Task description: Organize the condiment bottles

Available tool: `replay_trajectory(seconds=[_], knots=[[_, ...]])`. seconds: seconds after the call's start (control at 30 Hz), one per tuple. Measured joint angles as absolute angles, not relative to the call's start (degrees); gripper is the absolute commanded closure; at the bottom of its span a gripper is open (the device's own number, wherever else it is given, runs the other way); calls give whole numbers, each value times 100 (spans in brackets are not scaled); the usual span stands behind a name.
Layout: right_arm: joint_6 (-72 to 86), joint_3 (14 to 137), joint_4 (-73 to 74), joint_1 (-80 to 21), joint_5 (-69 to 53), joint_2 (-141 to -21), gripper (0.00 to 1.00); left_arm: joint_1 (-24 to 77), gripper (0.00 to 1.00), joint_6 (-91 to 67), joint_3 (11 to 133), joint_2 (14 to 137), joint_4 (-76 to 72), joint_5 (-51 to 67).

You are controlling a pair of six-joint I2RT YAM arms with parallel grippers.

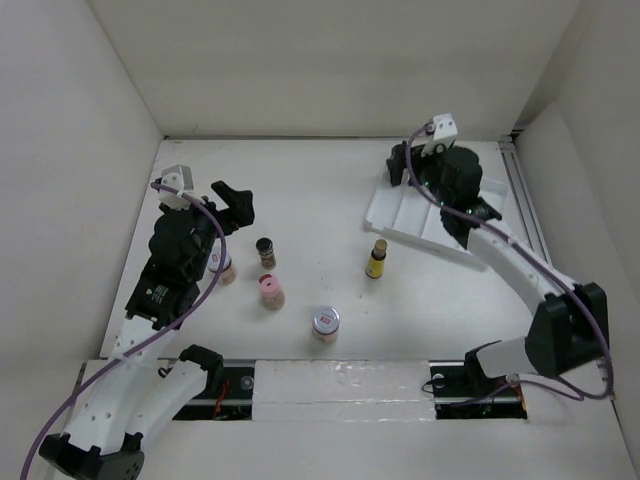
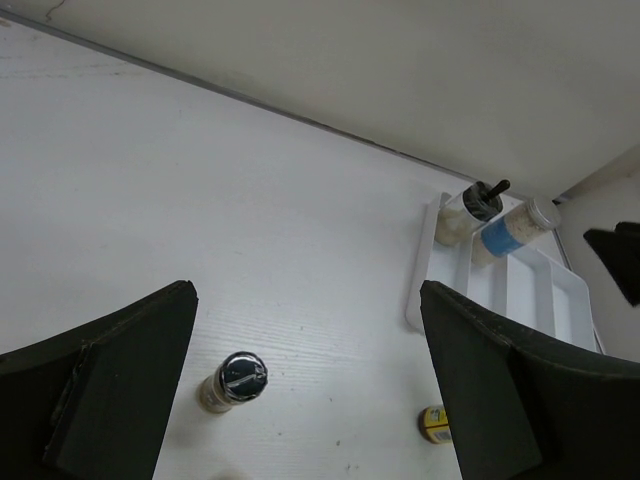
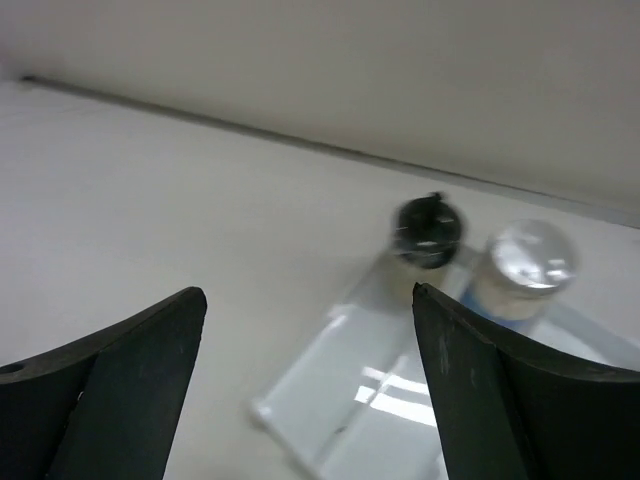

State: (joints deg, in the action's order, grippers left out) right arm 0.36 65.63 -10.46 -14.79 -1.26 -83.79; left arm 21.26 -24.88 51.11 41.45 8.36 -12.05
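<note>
Several condiment bottles stand mid-table: a small dark jar [image 1: 265, 250] [image 2: 232, 380], a pink-lidded jar [image 1: 270, 291], a red-marked silver-lidded jar [image 1: 325, 322], a slim yellow bottle [image 1: 377, 258] [image 2: 434, 423], and a red-marked jar [image 1: 222, 268] half hidden under my left arm. A black-capped pale bottle [image 2: 470, 208] [image 3: 430, 232] and a silver-lidded blue-labelled jar [image 2: 510, 228] [image 3: 525, 265] stand in the white tray's [image 1: 415, 215] [image 3: 340, 400] far end. My left gripper [image 1: 243, 208] [image 2: 305, 295] is open and empty, above and behind the dark jar. My right gripper [image 1: 398, 168] [image 3: 309, 295] is open and empty over the tray's far left end.
White enclosure walls close in the table at the back and both sides. A metal rail [image 1: 520, 185] runs along the right wall beside the tray. A mounting rail [image 1: 340, 385] with both arm bases lines the near edge. Purple cables trail along both arms.
</note>
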Motion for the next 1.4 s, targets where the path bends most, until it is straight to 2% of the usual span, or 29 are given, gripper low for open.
replay_trajectory(seconds=[0.2,0.3,0.47,0.53,0.73,0.87,0.9,0.97,1.0,1.03,1.1,1.27,1.4], knots=[[443,4587,-1507,-3159,75,-6919,12,2126,10,-2491,5111,4198,836,-1111],[582,4093,-1125,-3398,224,-6512,12,2126,10,-2491,5111,4198,836,-1076],[648,3944,-729,-3623,263,-6167,14,2126,10,-2491,5111,4198,834,-1052],[648,3927,-655,-3704,279,-6176,20,2126,10,-2491,5111,4200,832,-1026],[696,3846,-530,-3758,405,-6431,29,2126,10,-2491,5111,4239,801,-945],[744,3841,-427,-3758,506,-6593,43,2126,10,-2491,5111,4263,794,-930],[755,3841,-429,-3758,526,-6617,52,2126,10,-2491,5111,4263,792,-926],[755,3841,-436,-3758,558,-6689,61,2126,10,-2491,5111,4263,792,-921],[744,3841,-471,-3758,585,-6759,70,2126,10,-2491,5111,4263,790,-921],[735,3844,-486,-3758,598,-6770,73,2126,10,-2491,5111,4263,792,-921],[733,3857,-541,-3758,648,-6794,76,2126,11,-2491,5111,4263,790,-919],[624,3929,-377,-3734,858,-6705,76,2126,11,-2491,5111,4263,790,-919],[497,4342,-207,-3253,1068,-6484,76,2126,11,-2491,5111,4261,790,-899]])
